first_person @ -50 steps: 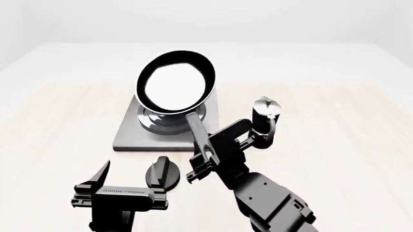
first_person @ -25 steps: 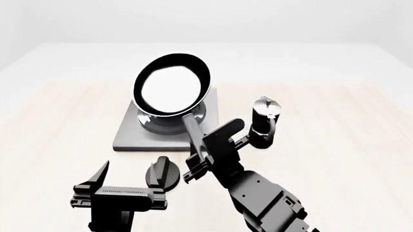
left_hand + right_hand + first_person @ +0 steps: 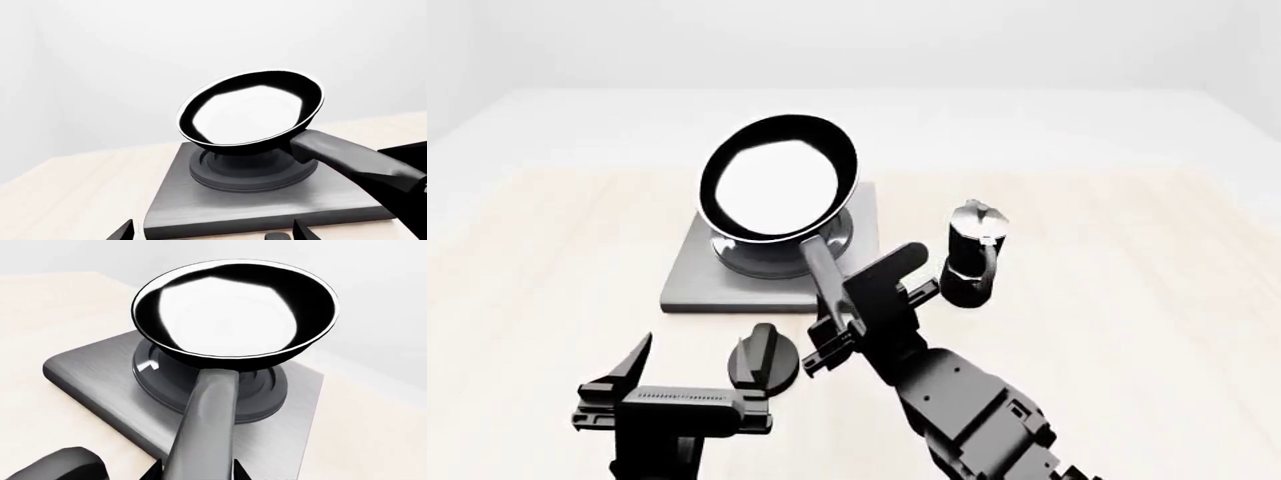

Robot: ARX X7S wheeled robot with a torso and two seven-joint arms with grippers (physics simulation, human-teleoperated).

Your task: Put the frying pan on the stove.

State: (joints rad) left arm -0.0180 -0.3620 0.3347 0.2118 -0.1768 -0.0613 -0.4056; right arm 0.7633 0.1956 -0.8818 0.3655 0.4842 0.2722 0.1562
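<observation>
The frying pan (image 3: 777, 178) is tilted with its glossy inside facing me, right over the burner rings (image 3: 777, 252) of the stove (image 3: 694, 282). I cannot tell whether its base touches the rings. My right gripper (image 3: 845, 322) is shut on the pan's long grey handle (image 3: 822, 265), near the handle's end. The right wrist view shows the handle (image 3: 203, 430) running between the gripper's (image 3: 198, 471) two fingertips up to the pan (image 3: 233, 305). My left gripper (image 3: 691, 365) stands open in front of the stove, nothing held. Its wrist view shows the pan (image 3: 250, 112) above the stove (image 3: 267, 207).
A small round black knob (image 3: 761, 358) lies on the wooden table just in front of the stove, beside my left gripper. A black-and-silver moka pot (image 3: 972, 250) stands to the right of the stove, close to my right arm.
My right gripper has carried the pan a little to the left and slightly lower over the burner. The moka pot shows more fully. My left arm has not moved.
</observation>
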